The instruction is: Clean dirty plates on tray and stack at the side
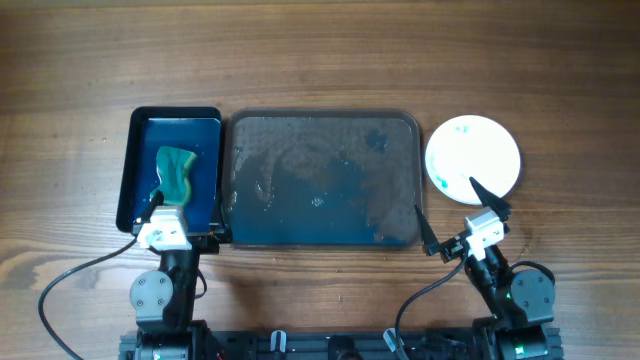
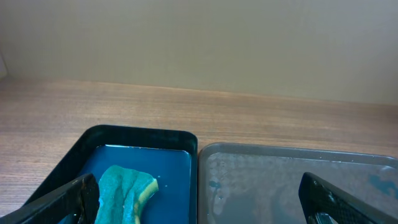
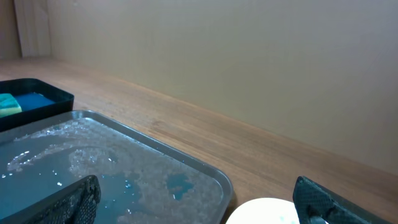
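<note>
The dark grey tray (image 1: 325,130) lies at the table's middle, wet with teal smears and holding no plates; it also shows in the left wrist view (image 2: 292,168) and the right wrist view (image 3: 124,168). A white plate stack (image 1: 473,158) with small teal specks sits to the tray's right, its edge showing in the right wrist view (image 3: 264,211). How many plates are in it I cannot tell. My left gripper (image 1: 185,215) is open and empty at the near edge of the blue tray. My right gripper (image 1: 458,212) is open and empty, near the plate's front edge.
A smaller blue tray with black rim (image 1: 140,165) lies left of the grey tray and holds a green sponge (image 1: 177,172), also seen in the left wrist view (image 2: 124,190). Bare wooden table surrounds everything; a plain wall stands behind.
</note>
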